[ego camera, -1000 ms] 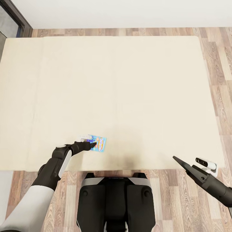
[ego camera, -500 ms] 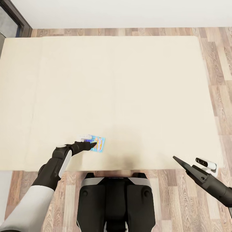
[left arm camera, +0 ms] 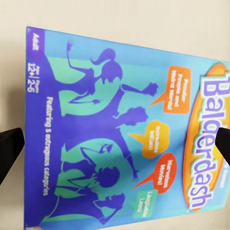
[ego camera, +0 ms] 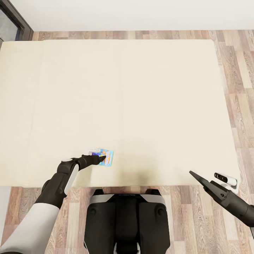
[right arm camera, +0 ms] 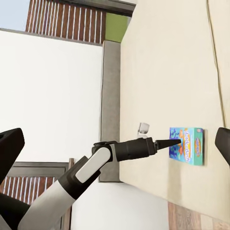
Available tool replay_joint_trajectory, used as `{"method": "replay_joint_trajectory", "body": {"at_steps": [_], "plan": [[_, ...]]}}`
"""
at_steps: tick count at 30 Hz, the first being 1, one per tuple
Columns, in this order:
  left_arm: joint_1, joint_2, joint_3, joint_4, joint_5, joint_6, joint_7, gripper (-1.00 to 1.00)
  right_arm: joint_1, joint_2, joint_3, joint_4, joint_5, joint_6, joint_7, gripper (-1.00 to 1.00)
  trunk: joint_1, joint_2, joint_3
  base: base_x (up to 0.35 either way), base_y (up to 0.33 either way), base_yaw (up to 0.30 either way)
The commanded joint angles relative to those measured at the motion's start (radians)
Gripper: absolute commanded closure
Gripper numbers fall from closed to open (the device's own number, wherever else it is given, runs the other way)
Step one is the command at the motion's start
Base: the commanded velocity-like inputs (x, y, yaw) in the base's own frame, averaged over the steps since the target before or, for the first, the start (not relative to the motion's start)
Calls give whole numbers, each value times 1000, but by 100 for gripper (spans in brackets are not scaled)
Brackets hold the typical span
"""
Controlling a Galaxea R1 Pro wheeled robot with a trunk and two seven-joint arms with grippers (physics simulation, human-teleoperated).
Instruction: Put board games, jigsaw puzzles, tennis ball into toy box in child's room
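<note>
A blue board game [ego camera: 107, 157] with cartoon print lies flat near the front edge of the beige bed [ego camera: 141, 98]. My left gripper [ego camera: 102, 159] hovers just over its near-left part. In the left wrist view the box lid [left arm camera: 124, 129] spans the picture, reading "Balderdash", and the two black fingertips [left arm camera: 10, 147] stand wide apart on either side, open and empty. My right gripper [ego camera: 193, 174] hangs open and empty over the bed's front edge, toward the right corner. The right wrist view looks across the bed at the board game [right arm camera: 188, 144] and the left arm [right arm camera: 120, 153].
Wood floor [ego camera: 243, 88] runs along the bed's right side and in front of it. A white wall [ego camera: 134, 14] lies beyond the bed, with a dark door frame [ego camera: 16, 16] at far left. My base [ego camera: 127, 222] stands against the bed's front edge.
The whole view has shifted slightly left, so the camera has moved. The left gripper now sits a little further over the board game. The right arm holds its pose.
</note>
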Motion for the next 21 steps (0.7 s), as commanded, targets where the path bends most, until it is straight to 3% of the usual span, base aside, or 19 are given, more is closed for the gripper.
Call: {"method": "replay_joint_trajectory", "body": {"at_steps": [1,21], "plan": [[0,1,-1,-1,10,7,3,-100,0,0,0,0,-3,9,1,-100,1,-2,-1,0,-2,0],[1,1,-3,-2,10,8,3,-100,0,0,0,0,-2,8,1,-100,1,-2,-1,0,-1,0]]}}
